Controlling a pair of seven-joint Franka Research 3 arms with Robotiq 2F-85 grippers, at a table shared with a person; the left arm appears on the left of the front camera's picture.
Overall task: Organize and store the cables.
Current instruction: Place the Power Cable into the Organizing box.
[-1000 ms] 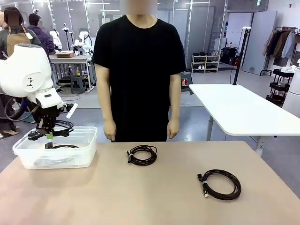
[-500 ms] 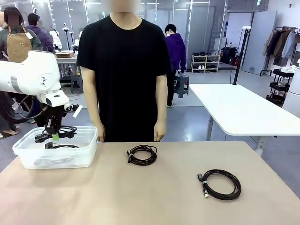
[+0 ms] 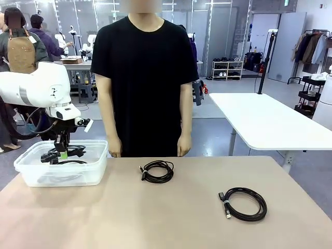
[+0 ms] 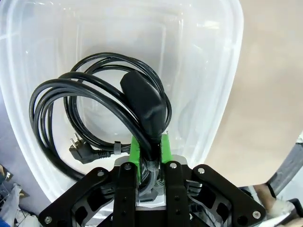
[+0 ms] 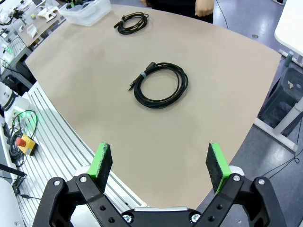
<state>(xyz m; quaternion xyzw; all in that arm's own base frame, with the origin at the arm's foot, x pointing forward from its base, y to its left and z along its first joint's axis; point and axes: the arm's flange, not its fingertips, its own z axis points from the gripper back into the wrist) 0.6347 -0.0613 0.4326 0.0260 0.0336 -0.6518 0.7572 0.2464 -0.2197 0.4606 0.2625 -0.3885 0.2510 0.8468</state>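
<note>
**A:** Coil's gone lower. A second ago the left gripper (image 3: 62,151) had it up over the rim. Now the plug cable (image 4: 142,101) hangs down inside the clear bin (image 3: 96,166), jaws clamped on its cord. Just needs letting go, I reckon.

**B:** Yep. Right gripper (image 5: 161,163) hovers with its jaws wide, nothing in them. The small coil (image 3: 157,171) and the bigger coil (image 3: 244,204) wait on the table (image 3: 155,223).

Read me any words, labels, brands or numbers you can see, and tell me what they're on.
No text can be read.
The dark mark on the left arm: too small to read.
The green sign at the ceiling: too blurred to read.
</note>
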